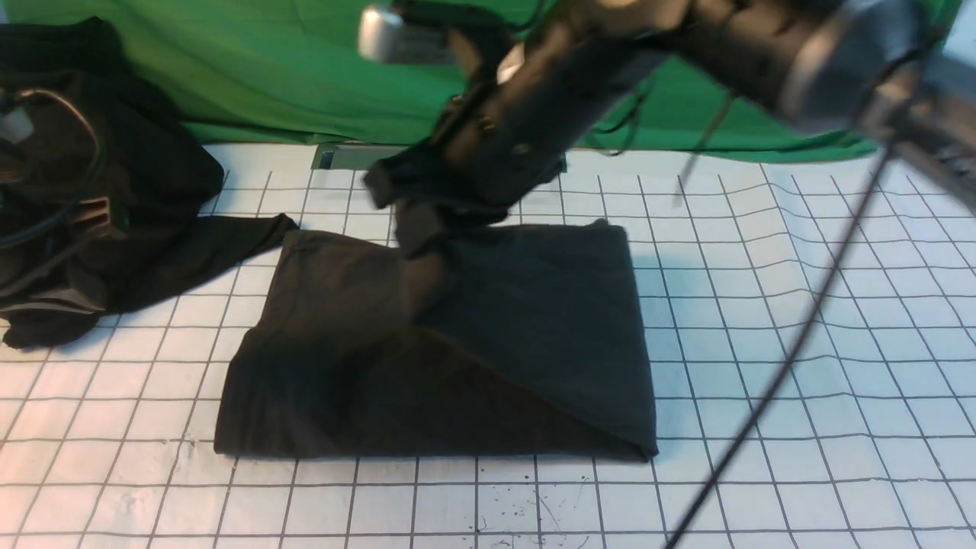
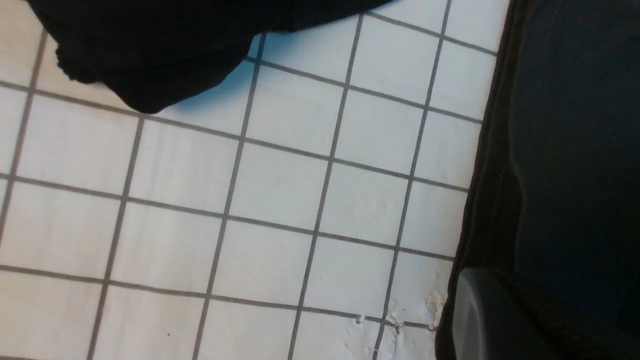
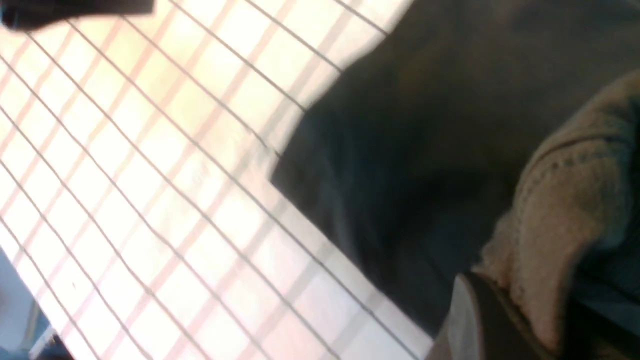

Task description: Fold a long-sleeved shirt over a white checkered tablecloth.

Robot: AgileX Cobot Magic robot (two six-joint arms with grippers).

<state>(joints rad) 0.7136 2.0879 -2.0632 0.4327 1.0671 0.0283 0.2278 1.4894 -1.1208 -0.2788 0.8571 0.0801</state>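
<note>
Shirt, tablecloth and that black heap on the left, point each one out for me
long-sleeved shirt (image 1: 534, 320): front view, on its folded upper layer.
white checkered tablecloth (image 1: 801, 320): front view, bare squares right of the shirt.
black cloth heap (image 1: 114, 183): front view, middle of the pile.

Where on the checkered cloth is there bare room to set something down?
Bare white checkered tablecloth lies right of the long-sleeved shirt and along the near edge in front of it. The left is crowded by a black cloth heap, and the right arm overhangs the middle back.
</note>
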